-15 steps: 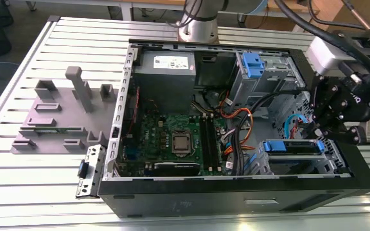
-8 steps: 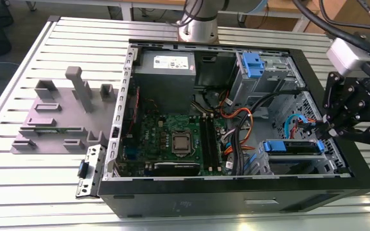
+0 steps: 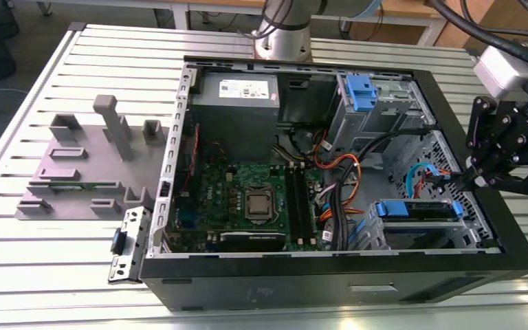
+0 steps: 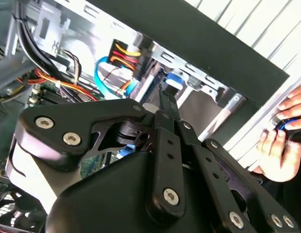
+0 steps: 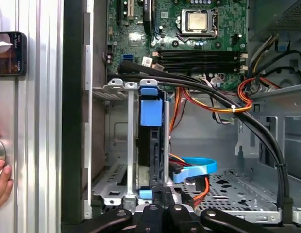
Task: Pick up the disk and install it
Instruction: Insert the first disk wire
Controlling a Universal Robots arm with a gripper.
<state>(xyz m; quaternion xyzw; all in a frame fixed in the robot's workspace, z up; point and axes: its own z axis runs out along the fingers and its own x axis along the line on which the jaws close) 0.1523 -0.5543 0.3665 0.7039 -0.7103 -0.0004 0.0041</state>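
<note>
The disk [image 3: 416, 210], a dark drive in a bright blue frame, sits in the metal drive cage at the case corner on the exterior view's right. The first wrist view has the disk [image 5: 150, 141] edge-on between two silver rails, blue frame at both ends. My gripper [image 3: 477, 181] hangs over the case's side wall on the exterior view's right, level with the cage. Its black fingers look shut and thin, with the gripper [image 5: 163, 193] right at the disk's near end. Whether it touches the disk is unclear. The gripper [image 4: 167, 97] points at a blue part in the second wrist view.
The open computer case [image 3: 337, 265] lies on a slatted table. Inside are the motherboard [image 3: 245, 196], a grey power-supply box [image 3: 236, 93], a blue latch [image 3: 360, 91] and black and orange cables [image 5: 209, 94] crossing near the cage. A grey fixture [image 3: 90, 168] stands beside it. A person's hand [image 4: 284, 136] rests close outside the case.
</note>
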